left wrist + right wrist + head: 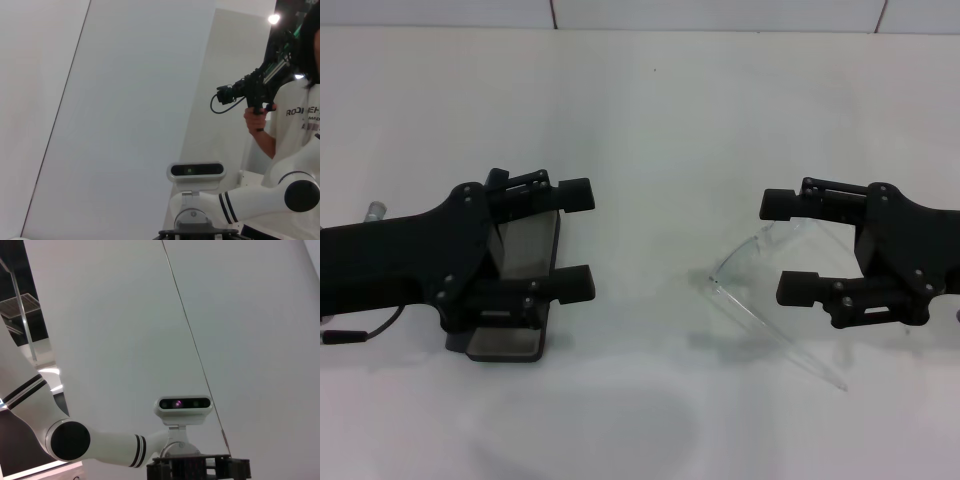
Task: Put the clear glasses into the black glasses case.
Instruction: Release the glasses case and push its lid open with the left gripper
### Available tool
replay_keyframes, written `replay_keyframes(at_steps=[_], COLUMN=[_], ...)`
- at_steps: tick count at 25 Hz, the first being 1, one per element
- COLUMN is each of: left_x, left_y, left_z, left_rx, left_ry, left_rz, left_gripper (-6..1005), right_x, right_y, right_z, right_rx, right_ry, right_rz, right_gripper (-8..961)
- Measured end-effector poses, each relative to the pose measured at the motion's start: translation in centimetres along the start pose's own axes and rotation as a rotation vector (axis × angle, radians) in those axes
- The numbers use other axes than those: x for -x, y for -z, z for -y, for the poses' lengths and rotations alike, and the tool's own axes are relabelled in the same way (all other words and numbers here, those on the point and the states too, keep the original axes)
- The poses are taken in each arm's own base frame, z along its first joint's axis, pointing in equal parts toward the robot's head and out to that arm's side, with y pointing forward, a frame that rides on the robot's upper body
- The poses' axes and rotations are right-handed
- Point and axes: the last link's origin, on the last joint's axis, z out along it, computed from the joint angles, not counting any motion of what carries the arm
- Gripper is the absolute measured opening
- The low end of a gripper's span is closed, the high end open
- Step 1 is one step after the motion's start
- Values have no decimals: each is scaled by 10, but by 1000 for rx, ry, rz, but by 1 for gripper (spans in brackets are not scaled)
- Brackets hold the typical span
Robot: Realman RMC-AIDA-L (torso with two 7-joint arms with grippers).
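My left gripper (582,240) hangs over the black glasses case (520,300), blocking it from above. Bare table (650,130) lies between it and the clear glasses (760,300).
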Motion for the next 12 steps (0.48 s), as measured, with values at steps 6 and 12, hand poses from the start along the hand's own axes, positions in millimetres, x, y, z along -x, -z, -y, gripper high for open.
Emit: replay_keyframes(at_steps=[6, 12], left_x=[0, 0], left_y=[-1, -1], left_z=[0, 1], left_rx=[1, 1], left_ry=[-1, -2], left_rz=[-1, -1], left_gripper=[875, 875], right_x=[0, 0], right_y=[0, 0], right_z=[0, 0], right_rx=[-1, -2], right_ry=[1, 2], right_rz=[0, -1], right_gripper=[840, 839])
